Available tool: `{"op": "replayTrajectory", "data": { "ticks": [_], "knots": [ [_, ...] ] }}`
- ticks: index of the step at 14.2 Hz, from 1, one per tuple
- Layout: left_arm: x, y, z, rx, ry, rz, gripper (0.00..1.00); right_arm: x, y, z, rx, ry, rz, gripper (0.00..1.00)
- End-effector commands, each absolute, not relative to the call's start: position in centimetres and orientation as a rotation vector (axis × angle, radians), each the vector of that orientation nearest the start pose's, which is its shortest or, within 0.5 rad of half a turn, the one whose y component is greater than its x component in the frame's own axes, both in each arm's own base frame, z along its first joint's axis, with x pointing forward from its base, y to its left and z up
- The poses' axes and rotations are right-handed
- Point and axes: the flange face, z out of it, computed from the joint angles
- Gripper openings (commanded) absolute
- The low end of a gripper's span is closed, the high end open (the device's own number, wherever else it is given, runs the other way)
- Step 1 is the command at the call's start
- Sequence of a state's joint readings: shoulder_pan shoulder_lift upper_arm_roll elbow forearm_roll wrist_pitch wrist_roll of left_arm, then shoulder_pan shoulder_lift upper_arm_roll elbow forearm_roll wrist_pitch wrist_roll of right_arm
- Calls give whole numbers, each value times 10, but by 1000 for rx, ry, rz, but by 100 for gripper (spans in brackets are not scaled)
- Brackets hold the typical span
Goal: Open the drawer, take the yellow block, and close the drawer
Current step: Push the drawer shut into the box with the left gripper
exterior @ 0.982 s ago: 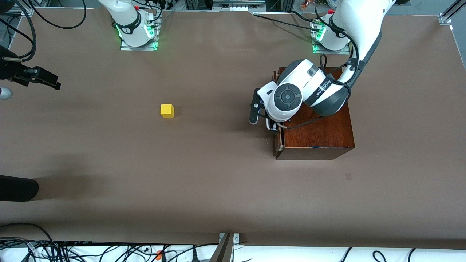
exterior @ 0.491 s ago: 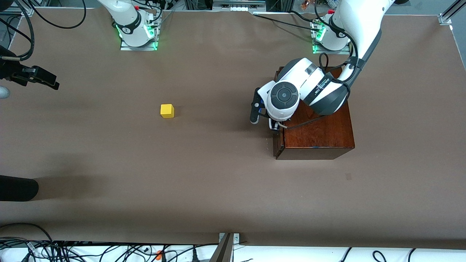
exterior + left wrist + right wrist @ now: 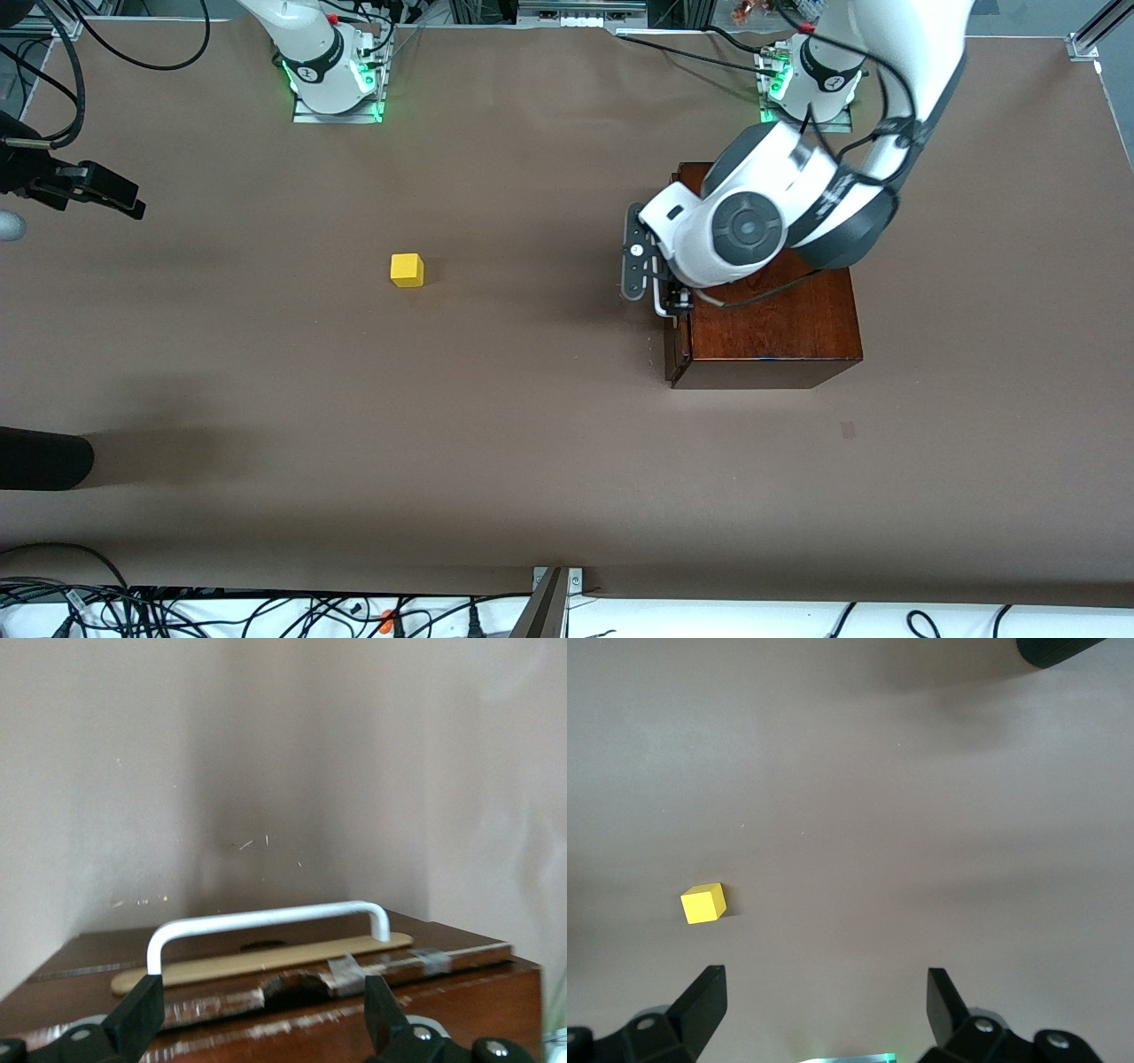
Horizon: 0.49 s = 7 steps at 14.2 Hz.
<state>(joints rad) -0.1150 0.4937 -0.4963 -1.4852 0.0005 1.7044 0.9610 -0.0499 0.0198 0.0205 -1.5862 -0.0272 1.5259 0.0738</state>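
The yellow block (image 3: 407,270) sits on the bare brown table, well toward the right arm's end from the dark mahogany box (image 3: 775,319). It also shows in the right wrist view (image 3: 704,903). The drawer (image 3: 674,346) looks pushed in flush with the box. Its white handle (image 3: 266,921) lies just past my left gripper's fingertips. My left gripper (image 3: 657,288) is open and empty over the box's drawer-side edge (image 3: 261,1019). My right gripper (image 3: 124,199) is open and empty, waiting above the table at the right arm's end (image 3: 824,1005).
A dark rounded object (image 3: 40,458) juts in at the right arm's end, nearer the front camera, and shows in the right wrist view (image 3: 1059,649). Cables (image 3: 177,611) lie along the table's front edge. Brown tabletop (image 3: 532,399) stretches between block and box.
The drawer, slightly open a second ago, now sits flush. My left arm has then lifted a little. My right gripper has barely shifted.
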Motion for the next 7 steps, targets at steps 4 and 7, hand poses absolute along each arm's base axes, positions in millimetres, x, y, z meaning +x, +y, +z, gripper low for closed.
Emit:
{"op": "replayTrajectory", "data": {
  "ticks": [4,7],
  "knots": [
    [590,-232,474,-2747,1934,269,100,560,-17,600,-3164,173,130,100],
    [603,-178,517,-2894,1646,244,100,562,-16,597,-3164,167,123,100]
  ]
}}
